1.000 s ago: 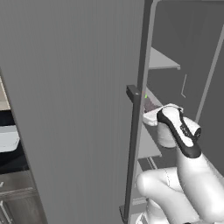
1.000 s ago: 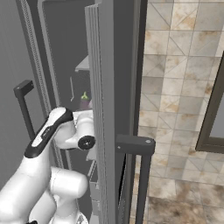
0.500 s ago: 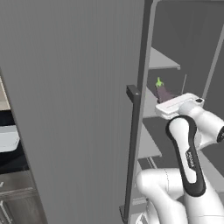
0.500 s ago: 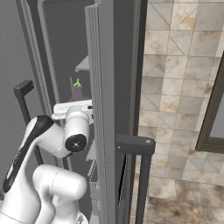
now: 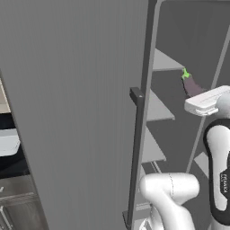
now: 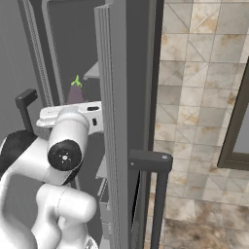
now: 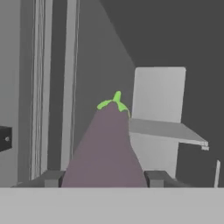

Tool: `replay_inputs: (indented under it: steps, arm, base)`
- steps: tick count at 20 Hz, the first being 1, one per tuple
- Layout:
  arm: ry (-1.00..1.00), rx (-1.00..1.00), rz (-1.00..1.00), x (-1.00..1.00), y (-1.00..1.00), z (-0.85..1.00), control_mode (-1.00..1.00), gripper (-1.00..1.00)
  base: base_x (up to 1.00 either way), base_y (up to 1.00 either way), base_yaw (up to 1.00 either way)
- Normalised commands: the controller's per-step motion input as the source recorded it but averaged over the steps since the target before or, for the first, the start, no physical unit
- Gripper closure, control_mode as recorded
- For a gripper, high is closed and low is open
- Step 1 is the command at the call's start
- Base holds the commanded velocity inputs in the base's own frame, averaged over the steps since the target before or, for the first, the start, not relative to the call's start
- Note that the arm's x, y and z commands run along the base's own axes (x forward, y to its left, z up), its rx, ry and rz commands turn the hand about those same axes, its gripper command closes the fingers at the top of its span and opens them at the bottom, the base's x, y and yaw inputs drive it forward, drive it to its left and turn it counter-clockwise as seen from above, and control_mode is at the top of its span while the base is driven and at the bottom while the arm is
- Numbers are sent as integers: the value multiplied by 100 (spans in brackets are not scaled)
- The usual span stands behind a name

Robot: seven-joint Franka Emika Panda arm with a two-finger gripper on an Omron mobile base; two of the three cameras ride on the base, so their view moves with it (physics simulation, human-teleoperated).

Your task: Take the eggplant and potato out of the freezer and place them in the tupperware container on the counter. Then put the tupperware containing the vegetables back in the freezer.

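While the freezer (image 5: 81,112) stands with its ribbed grey door swung wide across the left and centre of the left base view, the white arm reaches up into the open compartment at the right edge of that frame. The gripper (image 7: 105,177) is clamped on the eggplant (image 7: 106,148): in the hand view the two dark finger tips (image 7: 51,178) sit at the lower left and lower right of the purple body, pressed against its sides, and the vegetable rises between them to the middle of the frame with its green stem tip uppermost.

In the left base view the eggplant (image 5: 192,85) pokes up and to the left from the flat white hand, in the upper right of the frame, in front of the grey inner shelves (image 5: 164,63). In the right base view the eggplant (image 6: 75,92) shows in the upper left, just above the hand and left of the door's edge. The door's dark bar handle (image 5: 136,152) runs down the centre of the left base view.

A strip of the counter (image 5: 11,159) and a pale grey-white object upon it appear at the left edge of the left base view; what that object is I cannot tell. Tiled wall (image 6: 204,97) covers the right of the right base view.
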Motion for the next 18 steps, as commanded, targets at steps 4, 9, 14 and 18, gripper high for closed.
replay_inputs:
  steps: [4,9,14,18]
  arm:
    - [7,0,-10,-67,18,26,-100,100]
    - [12,0,-15,-45,25,13,-100,100]
    - [17,0,-14,-30,25,10,-100,100]
    - [21,0,-11,-26,17,10,-100,100]
  base:
    - [0,0,0]
    - [0,0,0]
    - [0,0,0]
    - [0,0,0]
